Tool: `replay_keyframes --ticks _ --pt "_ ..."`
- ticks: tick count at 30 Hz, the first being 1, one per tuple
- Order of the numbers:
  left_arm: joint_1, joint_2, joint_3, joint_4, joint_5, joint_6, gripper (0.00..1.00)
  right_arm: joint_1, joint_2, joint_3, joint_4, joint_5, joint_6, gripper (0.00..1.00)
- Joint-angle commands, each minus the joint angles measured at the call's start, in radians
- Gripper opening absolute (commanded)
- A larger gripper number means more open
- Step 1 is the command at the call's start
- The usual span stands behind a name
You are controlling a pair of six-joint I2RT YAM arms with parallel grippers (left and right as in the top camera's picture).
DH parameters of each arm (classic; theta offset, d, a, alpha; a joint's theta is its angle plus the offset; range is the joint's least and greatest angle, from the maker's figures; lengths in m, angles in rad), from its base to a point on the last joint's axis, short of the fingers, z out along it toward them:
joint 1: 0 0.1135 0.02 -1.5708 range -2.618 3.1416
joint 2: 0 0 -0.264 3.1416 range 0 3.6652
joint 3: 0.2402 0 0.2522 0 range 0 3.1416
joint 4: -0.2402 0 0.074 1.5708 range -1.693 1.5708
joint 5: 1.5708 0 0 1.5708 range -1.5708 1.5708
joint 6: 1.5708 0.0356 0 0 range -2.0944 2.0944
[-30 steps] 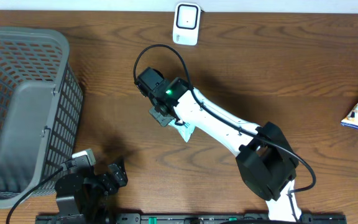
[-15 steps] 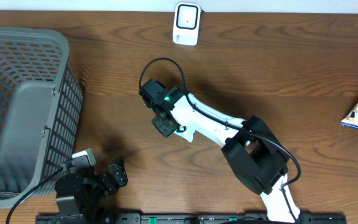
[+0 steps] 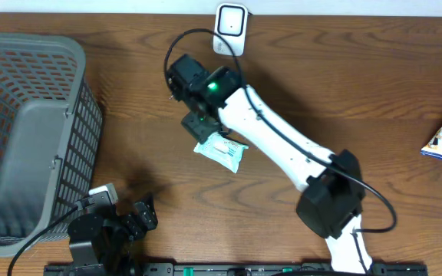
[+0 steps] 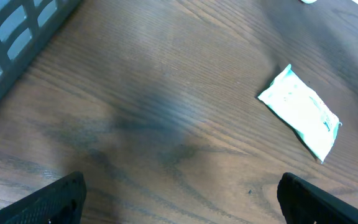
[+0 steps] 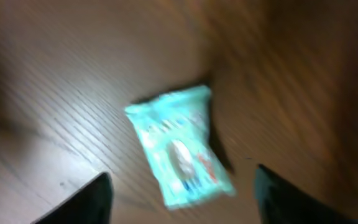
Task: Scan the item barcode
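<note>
Overhead: packet (image 3: pixel 221 151) flat on the table (image 3: pixel 344 84), just beside the right gripper (image 3: pixel 198 126) and short of the scanner (image 3: pixel 230 29), probably laid there for a grip that turns the barcode toward the scanner. Left wrist: left gripper (image 4: pixel 180 186) spread wide and idle, packet well ahead. Right wrist: fingers (image 5: pixel 101 193) wide apart, holding nothing, blurred packet loose on the wood beneath.
</note>
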Motion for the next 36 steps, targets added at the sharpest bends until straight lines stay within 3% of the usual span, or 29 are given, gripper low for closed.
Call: replay_keyframes --ticks 1,6,22,32,36 --pt "0.004 -0.002 0.001 0.0 0.012 0.013 0.98 -0.006 -0.006 -0.045 -0.035 0.076 -0.04 0.77" --pt "0.004 -0.002 0.001 0.0 0.012 0.013 0.98 0.001 -0.006 -0.225 0.011 0.092 -0.04 0.98" --pt "0.004 -0.002 0.001 0.0 0.012 0.013 0.98 0.201 -0.007 -0.5 0.256 0.399 -0.039 0.99" --pt "0.004 -0.002 0.001 0.0 0.012 0.013 0.98 0.147 -0.007 -0.766 0.539 0.439 -0.129 0.99" --pt "0.004 -0.002 0.001 0.0 0.012 0.013 0.98 0.101 -0.006 -0.797 0.572 0.309 -0.204 0.99"
